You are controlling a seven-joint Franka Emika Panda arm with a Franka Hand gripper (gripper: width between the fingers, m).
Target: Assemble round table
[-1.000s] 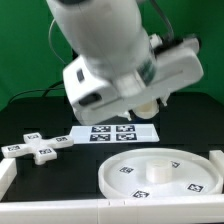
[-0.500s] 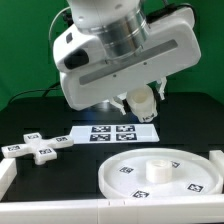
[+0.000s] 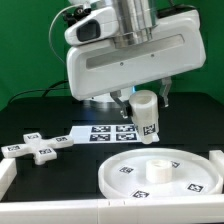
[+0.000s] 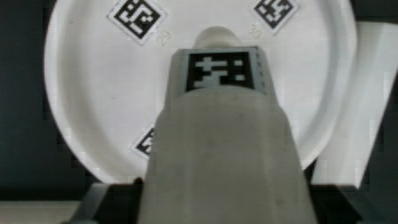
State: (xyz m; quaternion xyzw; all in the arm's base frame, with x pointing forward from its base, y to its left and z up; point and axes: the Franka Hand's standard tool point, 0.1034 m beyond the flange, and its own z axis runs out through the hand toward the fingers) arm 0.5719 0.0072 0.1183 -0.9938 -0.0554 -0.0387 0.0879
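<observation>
The short thick cylinder leg (image 3: 146,112) of the white round table set hangs upright in the Panda arm's gripper (image 3: 145,100), whose two fingers are clamped on its upper part, leaving the lower end and one black-and-white tag showing below the hand. The leg is clear of every surface. Beneath the hand and a little nearer the exterior camera lies the large rimmed round disc (image 3: 108,176), flat on the black table (image 3: 40,108), with a low raised hub (image 3: 155,167) at its centre and tags spread over its face. The leg's lower end is apart from the hub and looks set a little behind it. In the wrist view, the leg (image 4: 221,140) runs down the middle of the frame with its tag turned to the camera, and the disc (image 4: 89,100) fills the background behind it. How the fingers sit cannot be made out there. Just behind the held leg in the exterior view, the marker board (image 3: 82,133) lies flat on the table. Well off from the hand, toward the exterior view's left, the cross-shaped piece (image 3: 38,147) rests flat on the table, tags facing up.
</observation>
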